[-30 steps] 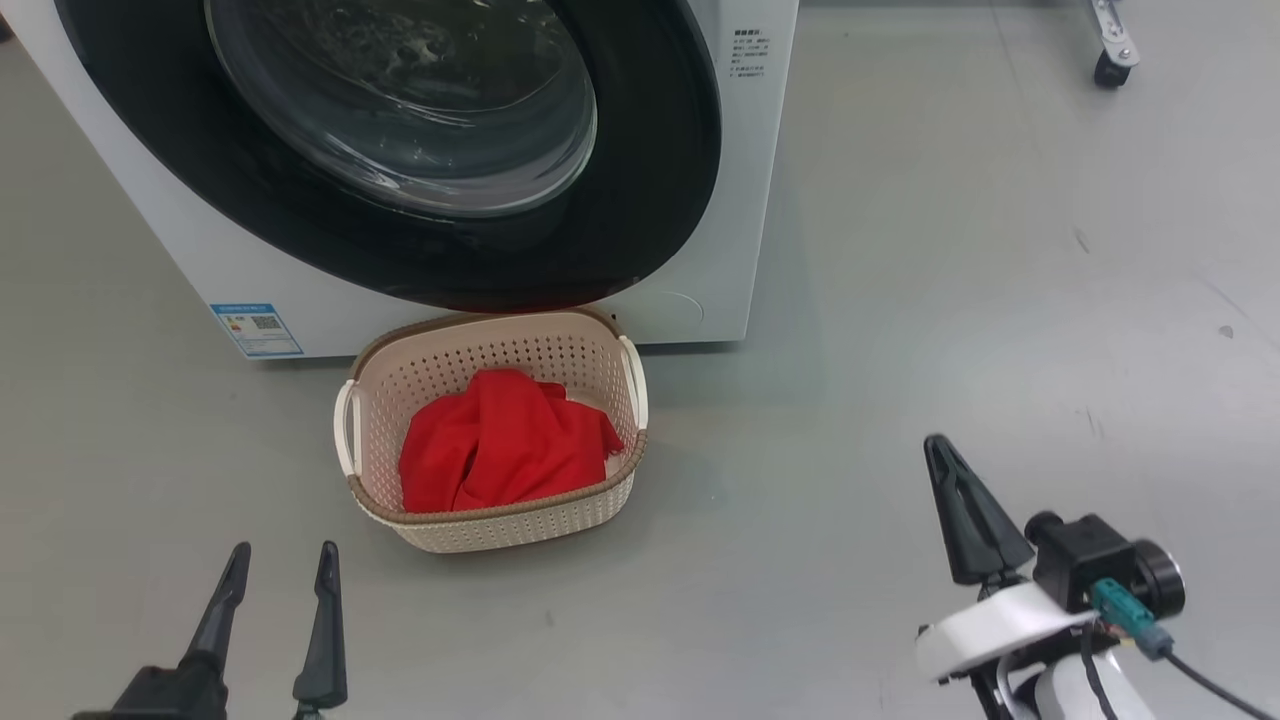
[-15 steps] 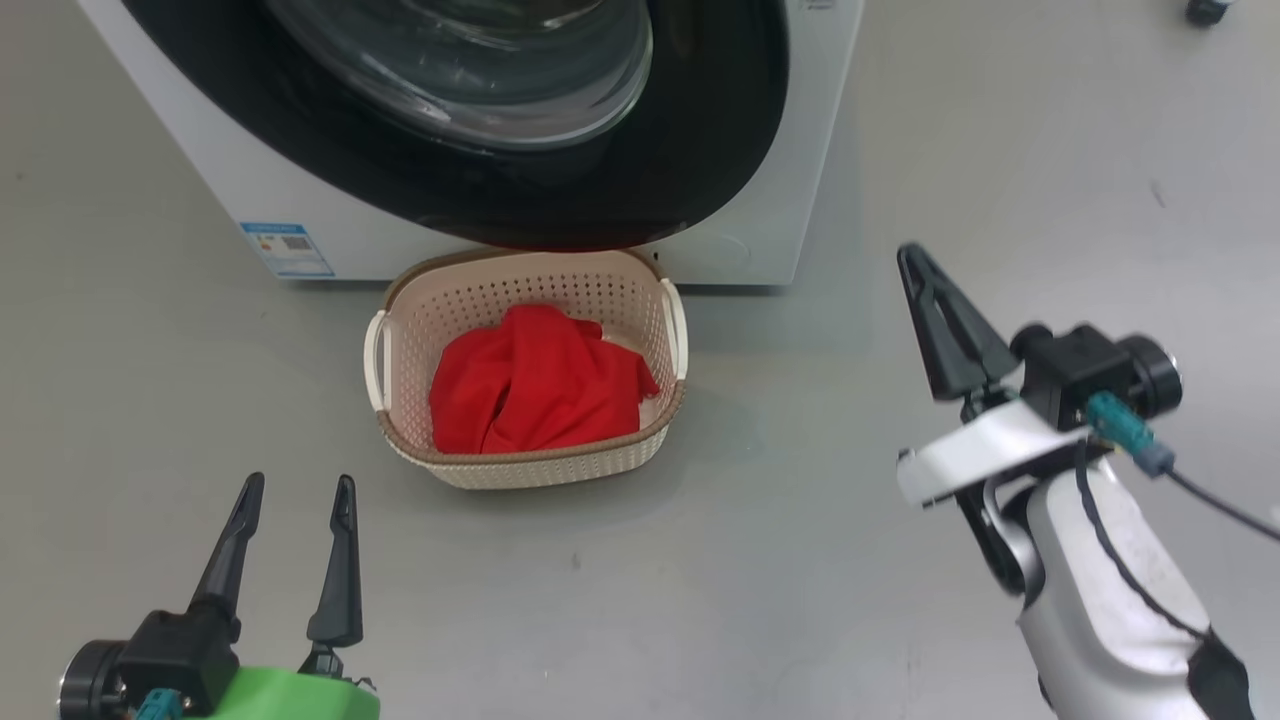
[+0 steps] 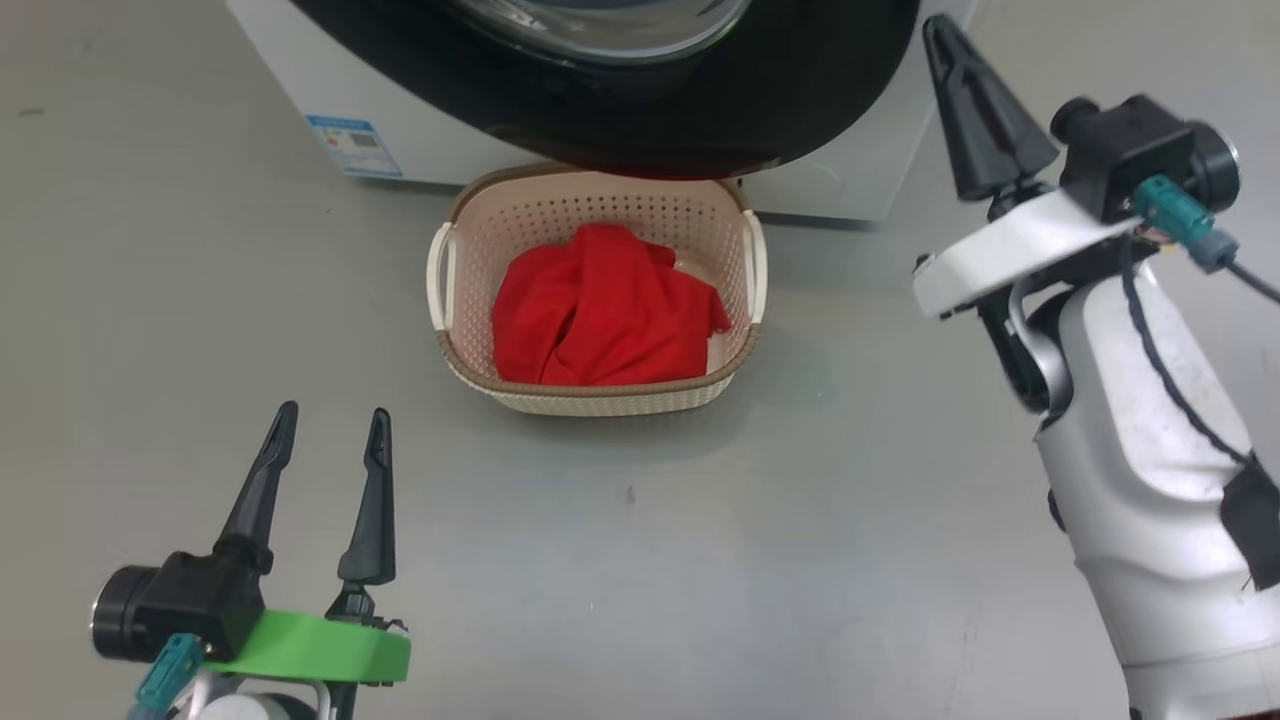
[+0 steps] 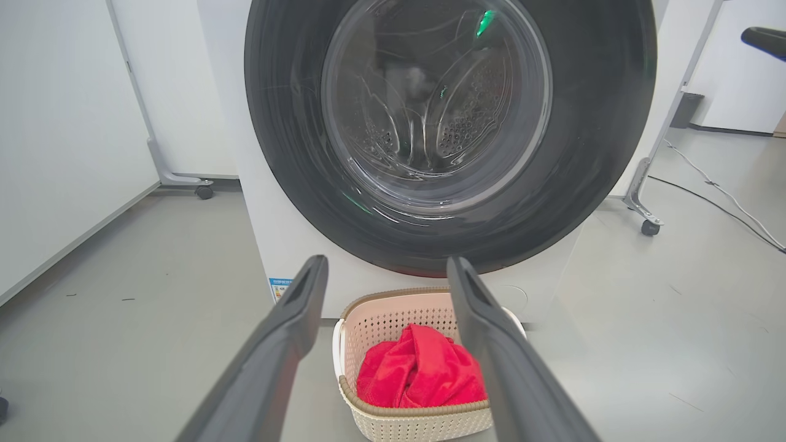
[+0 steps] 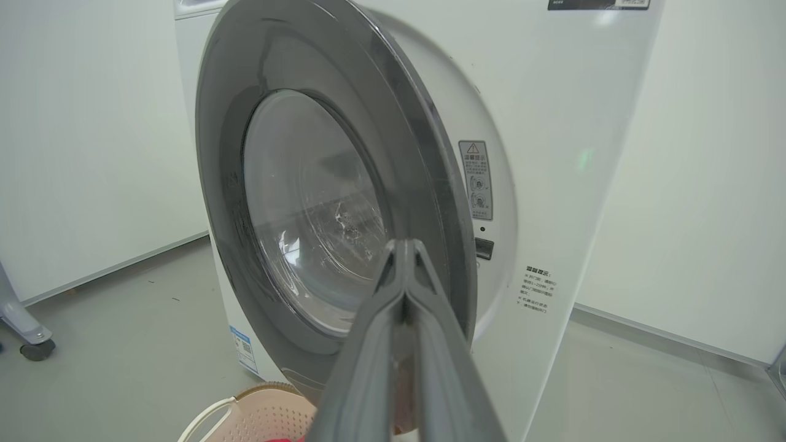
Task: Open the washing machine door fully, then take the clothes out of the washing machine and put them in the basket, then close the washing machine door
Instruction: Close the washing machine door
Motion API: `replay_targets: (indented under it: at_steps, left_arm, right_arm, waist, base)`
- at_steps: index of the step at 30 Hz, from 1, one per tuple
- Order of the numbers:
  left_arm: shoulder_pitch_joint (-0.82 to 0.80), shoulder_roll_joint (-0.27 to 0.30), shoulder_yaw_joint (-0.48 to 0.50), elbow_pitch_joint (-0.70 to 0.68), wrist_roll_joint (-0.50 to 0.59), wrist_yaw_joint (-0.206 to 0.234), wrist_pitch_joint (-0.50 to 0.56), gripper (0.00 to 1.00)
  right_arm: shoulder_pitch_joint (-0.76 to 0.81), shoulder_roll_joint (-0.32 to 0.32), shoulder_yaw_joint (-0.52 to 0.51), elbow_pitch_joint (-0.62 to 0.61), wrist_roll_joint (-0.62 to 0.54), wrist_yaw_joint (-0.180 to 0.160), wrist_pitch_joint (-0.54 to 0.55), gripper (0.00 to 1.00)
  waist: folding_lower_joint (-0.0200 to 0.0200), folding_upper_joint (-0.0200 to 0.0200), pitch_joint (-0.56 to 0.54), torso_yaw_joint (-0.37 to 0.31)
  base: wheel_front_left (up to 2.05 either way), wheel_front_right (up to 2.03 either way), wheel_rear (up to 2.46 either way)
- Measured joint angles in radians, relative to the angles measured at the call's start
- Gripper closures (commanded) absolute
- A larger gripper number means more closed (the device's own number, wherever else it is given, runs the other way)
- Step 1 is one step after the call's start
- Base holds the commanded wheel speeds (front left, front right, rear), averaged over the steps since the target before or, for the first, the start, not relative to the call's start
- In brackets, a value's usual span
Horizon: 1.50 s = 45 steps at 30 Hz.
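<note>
The washing machine (image 3: 850, 190) stands at the top of the head view, and its black-rimmed door (image 3: 700, 120) overhangs the back of the basket (image 3: 600, 388). In the right wrist view the door (image 5: 227, 153) stands ajar, its right edge off the white front (image 5: 552, 153). The red clothes (image 3: 600, 310) lie bunched inside the basket. My right gripper (image 3: 938, 30) is shut and empty, its tip raised by the door's right edge (image 5: 405, 245). My left gripper (image 3: 332, 415) is open and empty, low on the floor side left of the basket, which shows between its fingers (image 4: 295, 319).
Grey floor surrounds the basket. A wheeled frame leg (image 4: 642, 215) and a floor cable (image 4: 718, 190) lie to the machine's right, another castor (image 4: 202, 190) to its left. White wall panels (image 4: 61, 123) stand on both sides.
The head camera has tilted and shifted, so the whole picture moved. My right gripper, still shut, has risen and advanced to the door's right edge. The left gripper stays open near the basket.
</note>
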Motion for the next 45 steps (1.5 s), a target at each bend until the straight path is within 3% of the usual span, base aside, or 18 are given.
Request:
replay_targets:
  at_steps: [16, 29, 45]
  left_arm:
    - [-0.08, -0.03, -0.018, 0.034, -0.007, -0.023, -0.009, 0.0]
    - [-0.105, -0.037, -0.025, 0.066, -0.001, -0.032, -0.009, 0.0]
    - [-0.161, -0.061, -0.06, 0.065, -0.001, -0.052, -0.012, 0.0]
  right_arm:
    - [-0.202, -0.058, -0.027, 0.17, 0.013, 0.008, 0.046, 1.0]
    - [-0.313, -0.078, -0.037, 0.29, 0.024, 0.012, 0.048, 1.0]
    - [-0.493, -0.164, -0.059, 0.382, 0.009, 0.017, 0.064, 1.0]
  waist:
    - [0.0, 0.0, 0.096, 0.113]
    - [0.0, 0.0, 0.125, 0.152]
    - [0.0, 0.0, 0.179, 0.21]
  base:
    - [0.0, 0.0, 0.0]
    - [0.0, 0.0, 0.0]
    - [0.0, 0.0, 0.0]
